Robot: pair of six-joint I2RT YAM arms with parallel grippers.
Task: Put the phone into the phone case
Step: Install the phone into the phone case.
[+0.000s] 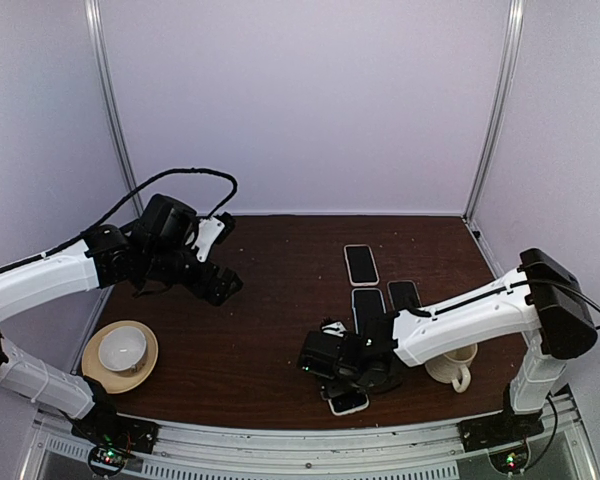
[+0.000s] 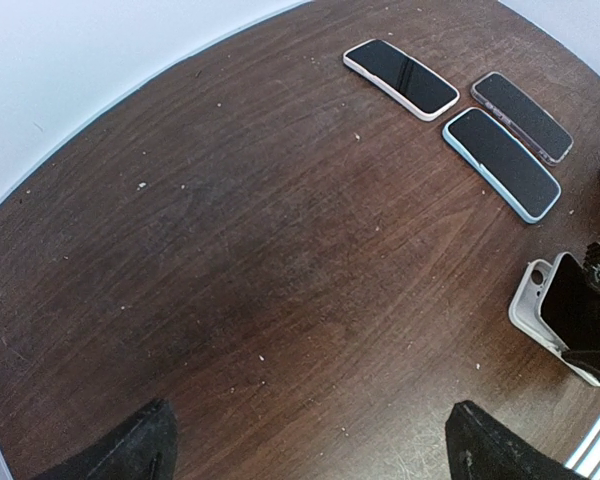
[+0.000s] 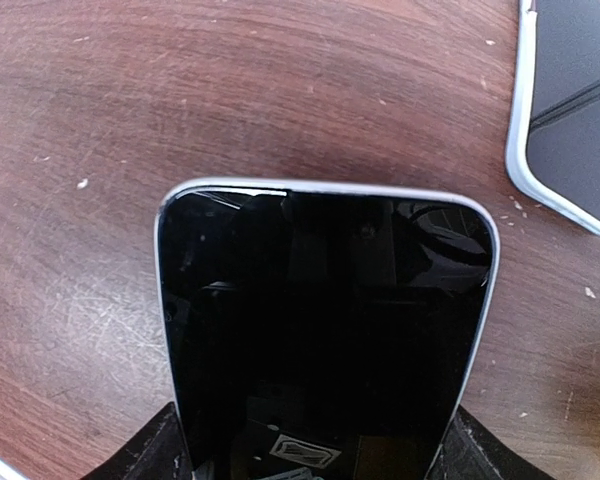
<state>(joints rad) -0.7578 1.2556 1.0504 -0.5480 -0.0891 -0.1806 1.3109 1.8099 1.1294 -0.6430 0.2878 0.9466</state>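
Note:
A black-screened phone [image 3: 325,330] with a silvery rim fills the right wrist view. My right gripper [image 3: 310,455] is shut on it across its width, a finger on each long edge. In the left wrist view the phone [image 2: 578,312] tilts over a white phone case [image 2: 525,305] lying on the table, camera cutout showing. From above, the case [image 1: 352,403] lies near the front edge beneath my right gripper [image 1: 345,372]. My left gripper [image 1: 220,285] hangs open and empty above the table's left side, its fingertips [image 2: 140,445] wide apart.
Three cased phones lie face up behind the right arm: white [image 1: 361,264], light blue [image 1: 368,305] and dark [image 1: 404,295]. A cup on a saucer [image 1: 122,350] sits front left. A cream mug [image 1: 453,365] stands by the right arm.

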